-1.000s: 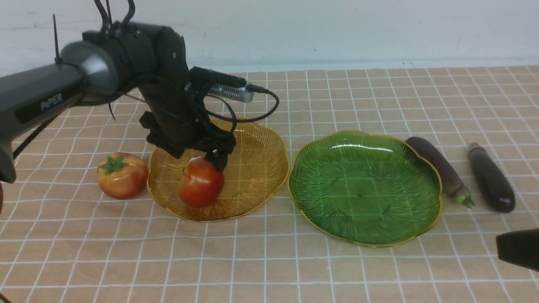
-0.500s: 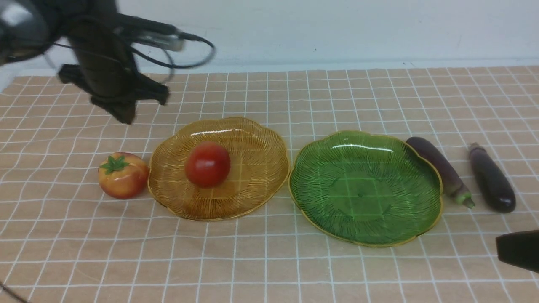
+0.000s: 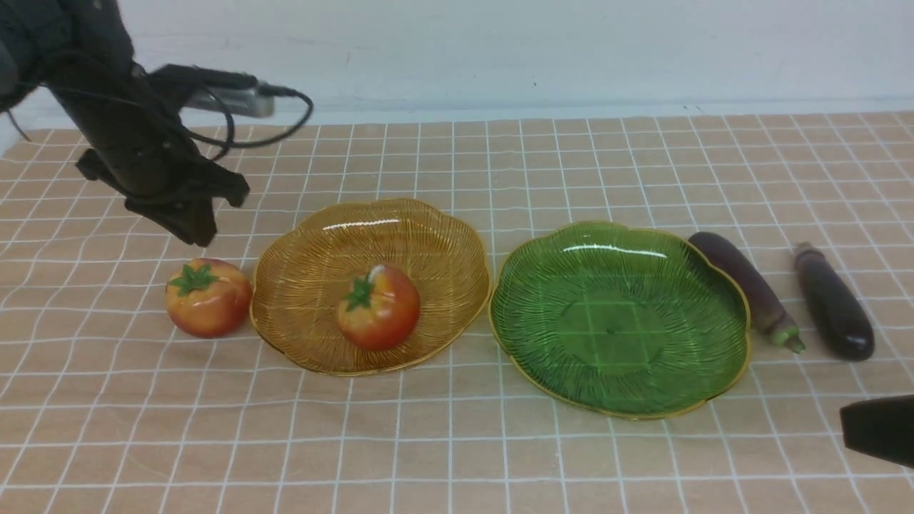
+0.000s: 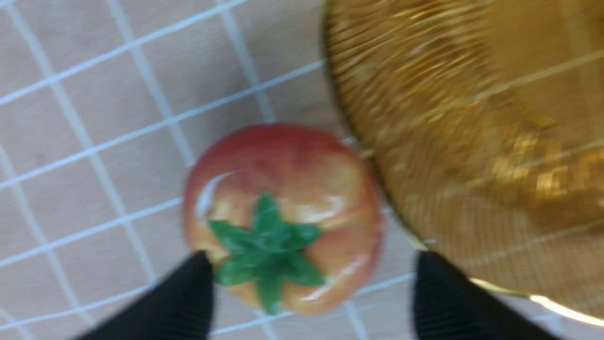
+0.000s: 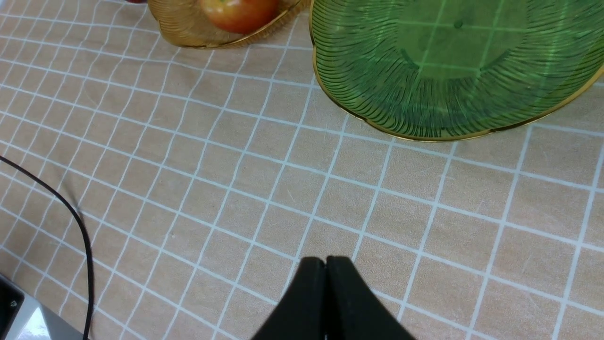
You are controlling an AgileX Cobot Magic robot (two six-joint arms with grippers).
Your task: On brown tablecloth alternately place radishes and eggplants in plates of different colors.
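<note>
While one radish [image 3: 378, 307] lies in the amber plate [image 3: 443, 235], the left fingers [image 4: 184, 302] hang spread wide over the other radish [image 4: 283, 208] beside it; the right fingers [image 5: 311, 302] are closed, empty. An eggplant [image 3: 742, 285] for the green plate [image 3: 621, 314] seems due next.

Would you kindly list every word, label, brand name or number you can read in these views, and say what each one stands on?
None: nothing readable appears in any view.
The left arm's dark casing shows no legible marking. The amber plate, green plate, two radishes, two eggplants and brown tablecloth carry no text.
</note>
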